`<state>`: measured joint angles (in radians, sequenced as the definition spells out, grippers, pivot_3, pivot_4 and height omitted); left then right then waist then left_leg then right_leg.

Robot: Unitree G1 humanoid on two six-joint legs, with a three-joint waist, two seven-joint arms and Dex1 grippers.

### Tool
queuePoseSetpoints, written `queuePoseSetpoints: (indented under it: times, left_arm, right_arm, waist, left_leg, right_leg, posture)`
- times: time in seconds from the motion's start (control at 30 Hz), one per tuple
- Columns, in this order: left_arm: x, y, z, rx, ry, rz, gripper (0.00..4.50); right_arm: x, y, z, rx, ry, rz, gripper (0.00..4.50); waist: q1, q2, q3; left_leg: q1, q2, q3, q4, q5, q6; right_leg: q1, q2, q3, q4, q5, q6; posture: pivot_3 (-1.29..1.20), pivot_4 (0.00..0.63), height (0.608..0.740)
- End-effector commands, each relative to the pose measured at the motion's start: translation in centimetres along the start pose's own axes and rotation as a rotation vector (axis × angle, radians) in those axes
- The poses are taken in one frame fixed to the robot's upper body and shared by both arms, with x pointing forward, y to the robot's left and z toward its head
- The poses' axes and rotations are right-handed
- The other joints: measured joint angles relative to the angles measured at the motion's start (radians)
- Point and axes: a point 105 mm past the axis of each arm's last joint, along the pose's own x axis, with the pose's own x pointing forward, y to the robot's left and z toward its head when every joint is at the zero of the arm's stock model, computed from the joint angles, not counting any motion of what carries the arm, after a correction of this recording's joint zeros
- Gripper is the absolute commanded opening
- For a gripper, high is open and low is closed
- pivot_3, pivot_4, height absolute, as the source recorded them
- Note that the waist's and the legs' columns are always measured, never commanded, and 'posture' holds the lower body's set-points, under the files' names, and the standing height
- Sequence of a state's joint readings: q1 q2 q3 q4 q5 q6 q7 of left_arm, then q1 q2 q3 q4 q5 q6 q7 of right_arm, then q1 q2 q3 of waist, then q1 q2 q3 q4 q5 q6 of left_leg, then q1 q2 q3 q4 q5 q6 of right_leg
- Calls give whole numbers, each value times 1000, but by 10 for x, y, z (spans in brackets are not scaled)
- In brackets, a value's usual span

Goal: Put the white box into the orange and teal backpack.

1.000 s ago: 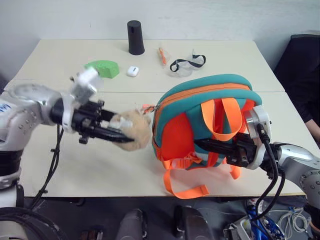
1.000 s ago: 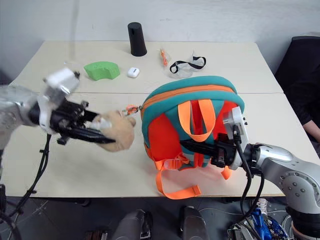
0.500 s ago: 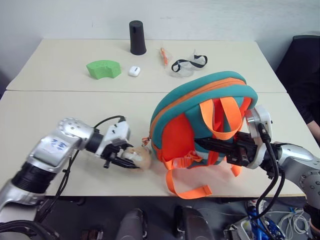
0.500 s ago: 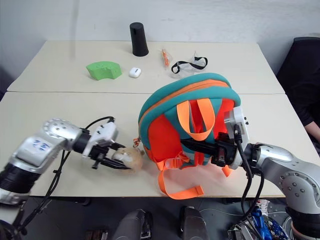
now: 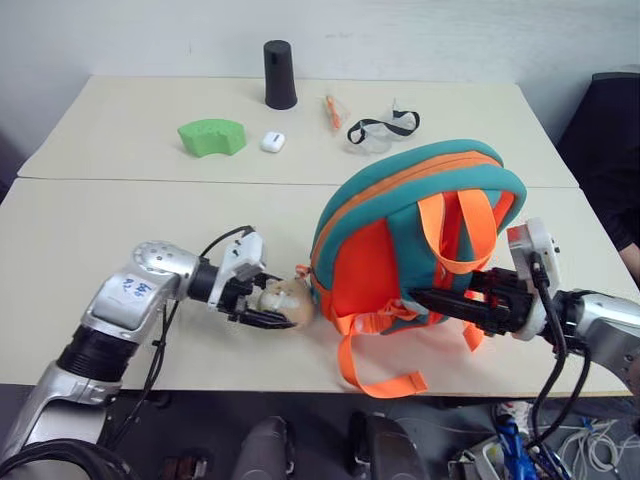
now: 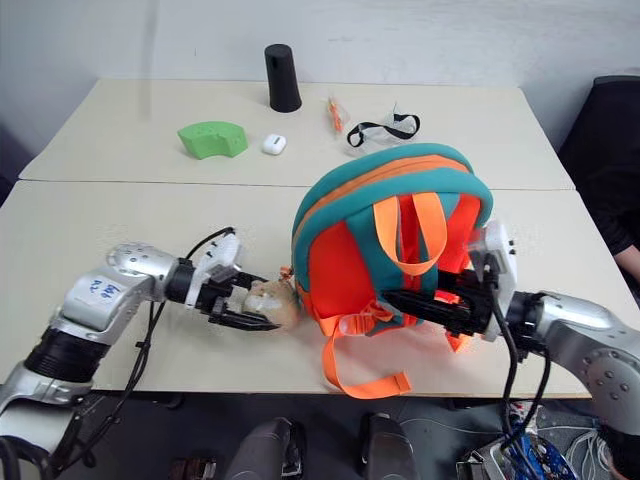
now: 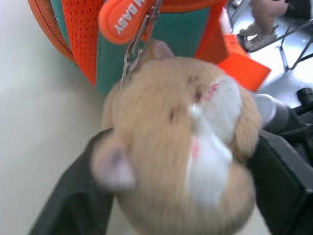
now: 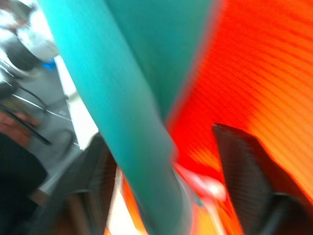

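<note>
The pale worktop [image 5: 90, 250] carries everything, and the biggest thing on it is the orange and teal backpack [image 5: 385, 250], standing upright near the front edge with its strap side facing the camera. Its teal rim arches over the top, the orange grab loop [image 5: 460, 235] hangs down the back panel, and a loose orange strap [image 5: 375, 370] trails onto the worktop in front. The backpack's zip line looks closed along the arch; the white box can be seen far back beside the green block, well beyond both pincers.

The right pincer [image 5: 440, 302] reaches in level from the right side and lies against the lower back panel among the straps. In the right wrist view its two dark fingers [image 8: 244, 161] stand apart, with a teal strap [image 8: 122, 98] running between them and orange mesh close behind; whether they press on the strap cannot be told.

The left pincer [image 5: 268, 305] lies low on the worktop just left of the backpack's bottom corner. The tan plush hamster [image 5: 283, 297] sits between its fingers [image 7: 73, 200], which stand wide on either side of the toy; it is clipped to an orange tag [image 7: 124, 19] on the backpack.

Far back stand a black cylinder [image 5: 280, 74], a green curved block [image 5: 212, 136], a small white earbud case [image 5: 272, 142], an orange pen [image 5: 331, 110] and clear safety goggles [image 5: 380, 130].
</note>
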<state>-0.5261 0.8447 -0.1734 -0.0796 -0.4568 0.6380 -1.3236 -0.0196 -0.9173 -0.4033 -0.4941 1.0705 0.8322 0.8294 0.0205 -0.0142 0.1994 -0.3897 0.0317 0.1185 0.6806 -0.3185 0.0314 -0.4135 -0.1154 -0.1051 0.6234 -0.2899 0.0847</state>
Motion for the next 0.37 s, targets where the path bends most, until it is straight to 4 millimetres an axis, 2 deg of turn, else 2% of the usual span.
queuePoseSetpoints:
  times: [0.03, 0.1, 0.2, 0.37]
  left_arm:
    - [-24, -16, 12, 19, -32, -20, 4500]
    - [-44, -22, 17, 2, -49, 7, 4500]
    - [-72, -30, 29, -14, -88, 54, 4500]
    - [-100, -29, 47, -18, -170, 160, 4500]
  right_arm:
    - [-38, -2, 7, -58, 27, -54, 4472]
    - [-68, -6, 8, -62, 61, -112, 4472]
    - [-106, -12, 20, -73, 48, -198, 4472]
    - [-140, -14, 30, -79, 31, -265, 4472]
  waist:
    - [2, 0, 0]
    - [4, 0, 0]
    - [4, 0, 0]
    - [3, 0, 0]
  left_leg:
    - [-1, 0, 0, 0, 0, 0]
    - [0, 0, 0, 0, 0, 1]
    - [0, 0, -1, 0, -1, 2]
    - [3, 0, -1, 0, -5, 6]
  right_leg:
    - [0, 0, 0, 0, 0, 0]
    - [1, 0, 0, -1, 0, 0]
    - [1, 0, 0, -1, 0, 0]
    - [3, -1, 0, -1, 0, 1]
  posture:
    - [0, 150, 740]
    - [0, 150, 740]
    - [0, 150, 740]
    - [0, 150, 740]
